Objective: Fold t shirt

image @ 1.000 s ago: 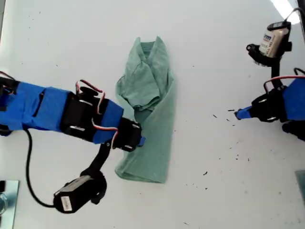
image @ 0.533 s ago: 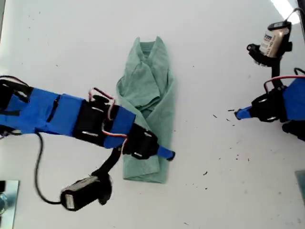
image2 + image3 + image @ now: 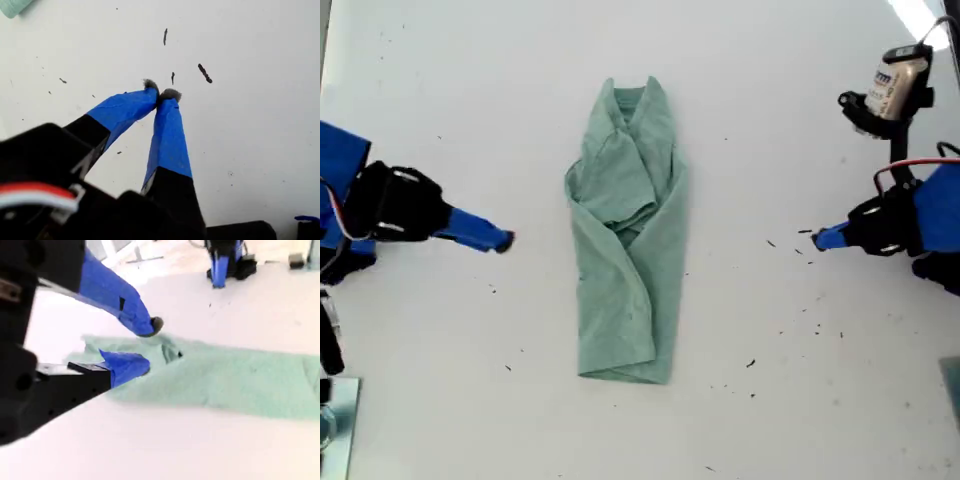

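Two tools (image 3: pixel 505 241) (image 3: pixel 817 238) apart, t shirt (image 3: pixel 625 262) between

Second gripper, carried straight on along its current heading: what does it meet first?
Probably the t shirt, at its long folded edge, provided my second gripper travels low; its height is unclear.

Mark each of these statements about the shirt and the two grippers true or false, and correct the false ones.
1. The t shirt lies on the table as a long narrow strip. True.
2. My second gripper is clamped on the shirt. False: its fingers are open and it sits clear of the shirt, toward the exterior view's left.
3. My first gripper has its fingers shut on nothing. True.
4. The collar lies at the end nearest the exterior view's bottom. False: it is at the end nearest that view's top.
5. Dark specks dot the table near my first gripper. True.
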